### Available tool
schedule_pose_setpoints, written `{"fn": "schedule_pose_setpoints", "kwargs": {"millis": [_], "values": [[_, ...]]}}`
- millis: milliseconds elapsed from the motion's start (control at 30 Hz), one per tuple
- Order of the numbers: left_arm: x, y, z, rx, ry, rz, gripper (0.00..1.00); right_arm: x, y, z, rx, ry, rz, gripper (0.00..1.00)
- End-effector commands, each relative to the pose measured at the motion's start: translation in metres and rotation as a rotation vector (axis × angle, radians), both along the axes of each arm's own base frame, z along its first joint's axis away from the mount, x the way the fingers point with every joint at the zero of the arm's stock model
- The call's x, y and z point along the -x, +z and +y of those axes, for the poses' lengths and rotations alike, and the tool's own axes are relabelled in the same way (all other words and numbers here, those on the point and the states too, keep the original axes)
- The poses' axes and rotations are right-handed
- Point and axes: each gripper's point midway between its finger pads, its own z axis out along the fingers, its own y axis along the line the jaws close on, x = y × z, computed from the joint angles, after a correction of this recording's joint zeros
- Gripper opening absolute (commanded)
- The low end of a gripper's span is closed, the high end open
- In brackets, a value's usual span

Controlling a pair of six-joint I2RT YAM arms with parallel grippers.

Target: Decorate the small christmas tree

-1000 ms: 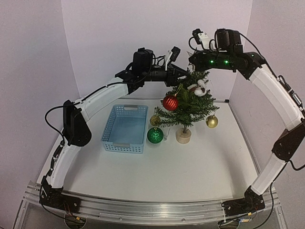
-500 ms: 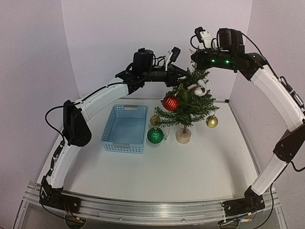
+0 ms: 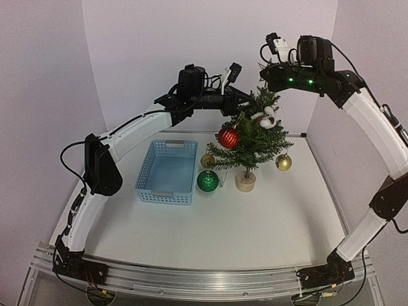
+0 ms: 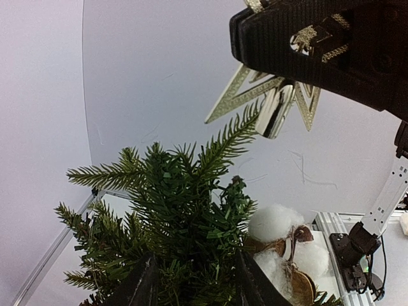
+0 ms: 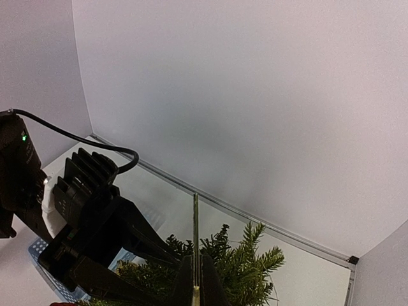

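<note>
A tree (image 3: 247, 137) stands near the tabletop's (image 3: 255, 217) far edge, right of centre. The left gripper (image 3: 241, 105) pinches its upper branches, likely to steady it. The right gripper (image 3: 262, 80), pressed together on a gold star (image 4: 274, 105), hangs just above the tip, seemingly ready to top it. Since 1 second ago the right gripper has risen slightly; the tree is unmoved.

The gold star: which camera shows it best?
The left wrist view: the glittery gold star shows its points, pinched in the right arm's black fingers above the small green Christmas tree. The right wrist view catches only its thin edge; the top view doesn't show it clearly.
</note>
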Motion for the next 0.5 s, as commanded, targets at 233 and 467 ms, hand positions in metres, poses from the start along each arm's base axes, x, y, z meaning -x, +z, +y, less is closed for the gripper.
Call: {"fn": "schedule_pose_setpoints", "kwargs": {"millis": [233, 467], "values": [[0.0045, 0.0124, 0.0017, 0.022, -0.003, -0.017, 0.40, -0.0061, -0.0091, 0.0088, 0.009, 0.023, 0.009, 0.00], [0.0046, 0.0113, 0.0018, 0.021, -0.005, -0.012, 0.40, -0.0086, -0.0119, 0.0093, 0.009, 0.018, 0.015, 0.00]]}}
